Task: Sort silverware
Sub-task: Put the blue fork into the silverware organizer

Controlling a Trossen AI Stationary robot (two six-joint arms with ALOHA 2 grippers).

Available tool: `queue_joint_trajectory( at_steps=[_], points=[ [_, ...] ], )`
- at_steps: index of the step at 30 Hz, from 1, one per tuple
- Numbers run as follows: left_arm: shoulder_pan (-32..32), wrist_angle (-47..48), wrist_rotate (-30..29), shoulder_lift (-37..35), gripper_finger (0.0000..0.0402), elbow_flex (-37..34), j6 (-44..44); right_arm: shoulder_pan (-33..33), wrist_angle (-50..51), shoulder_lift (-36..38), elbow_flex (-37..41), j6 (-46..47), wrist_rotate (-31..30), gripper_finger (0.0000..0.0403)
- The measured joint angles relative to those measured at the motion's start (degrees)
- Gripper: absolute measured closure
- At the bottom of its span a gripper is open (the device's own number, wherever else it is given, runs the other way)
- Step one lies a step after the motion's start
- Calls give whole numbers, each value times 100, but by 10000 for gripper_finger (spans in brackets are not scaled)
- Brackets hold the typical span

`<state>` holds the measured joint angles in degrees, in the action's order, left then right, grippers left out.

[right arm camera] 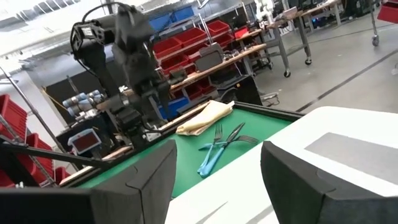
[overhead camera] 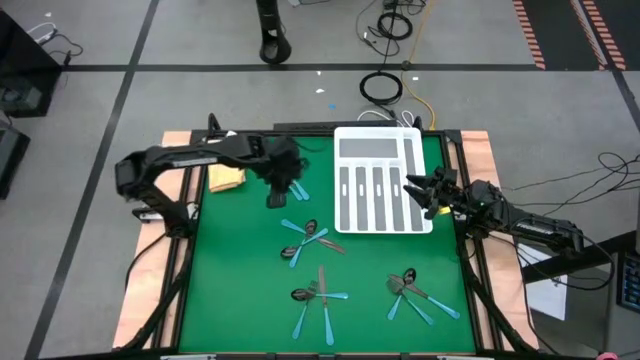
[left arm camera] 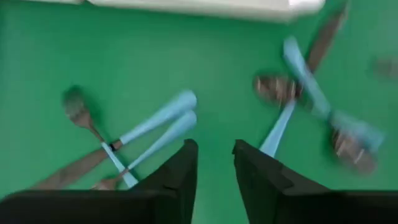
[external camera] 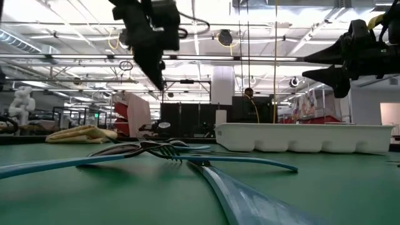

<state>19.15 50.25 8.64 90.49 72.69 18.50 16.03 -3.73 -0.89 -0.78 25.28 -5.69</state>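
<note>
Green counter [overhead camera: 230,300] carries our scattered silverware [overhead camera: 318,290], lying in front of and to the left of the white tray [overhead camera: 380,180]. We see the left end effector [overhead camera: 285,185] left of the tray, fingers slightly apart, empty. Right end effector [overhead camera: 415,190] hovers over the tray's right edge, fingers partly open, empty.

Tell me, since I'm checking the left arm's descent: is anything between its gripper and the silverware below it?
Nothing visible. The left gripper hangs open above bare green mat, with the nearest silverware lying loose just ahead of it. The right gripper is off over the white tray.
</note>
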Motion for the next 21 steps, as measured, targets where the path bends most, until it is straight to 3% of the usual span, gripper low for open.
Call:
queue_joint_trajectory(
  at_steps=[4, 12, 21],
  points=[
    [-73, 179, -333, 369, 258, 0, 877, 0, 75, -2, 0, 4, 0, 183],
    [0, -35, -1244, 889, 253, 0, 2314, 0, 155, -2, -2, 103, 2, 183],
    [443, -225, -1211, 1389, 253, 0, 2848, 0, 172, 0, -4, 105, 1, 183]
  ],
)
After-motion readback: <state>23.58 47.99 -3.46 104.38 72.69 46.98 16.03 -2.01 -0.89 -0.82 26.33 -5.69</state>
